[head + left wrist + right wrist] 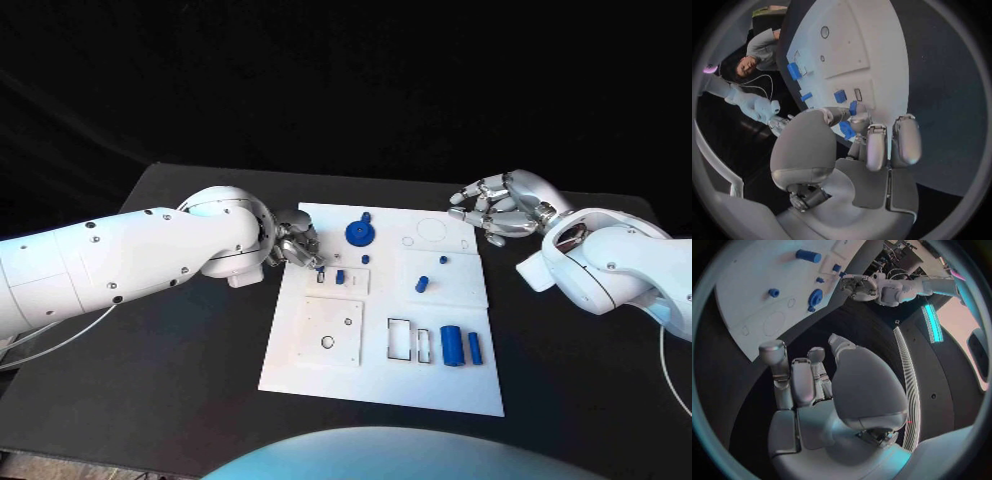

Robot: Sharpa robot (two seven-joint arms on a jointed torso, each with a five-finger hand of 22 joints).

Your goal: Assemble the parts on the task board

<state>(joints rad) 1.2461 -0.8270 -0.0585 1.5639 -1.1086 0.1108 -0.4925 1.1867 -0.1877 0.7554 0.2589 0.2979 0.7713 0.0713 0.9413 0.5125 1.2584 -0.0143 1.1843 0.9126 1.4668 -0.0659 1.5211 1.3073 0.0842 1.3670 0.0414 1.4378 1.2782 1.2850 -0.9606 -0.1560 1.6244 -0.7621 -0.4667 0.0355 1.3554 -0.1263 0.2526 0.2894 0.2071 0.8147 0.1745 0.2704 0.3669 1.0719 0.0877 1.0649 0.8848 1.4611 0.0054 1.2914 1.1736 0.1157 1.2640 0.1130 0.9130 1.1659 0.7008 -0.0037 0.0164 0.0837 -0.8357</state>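
The left hand, at the task board's left edge, pinched a small, stiff, blue part (likely slippery); the right hand hung open.

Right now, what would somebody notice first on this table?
Probably the white board in the middle of the black table, dotted with small blue pieces like the round blue wheel near its far edge. The left hand reaches over the board's left edge, while the right hand hovers off its far right corner.
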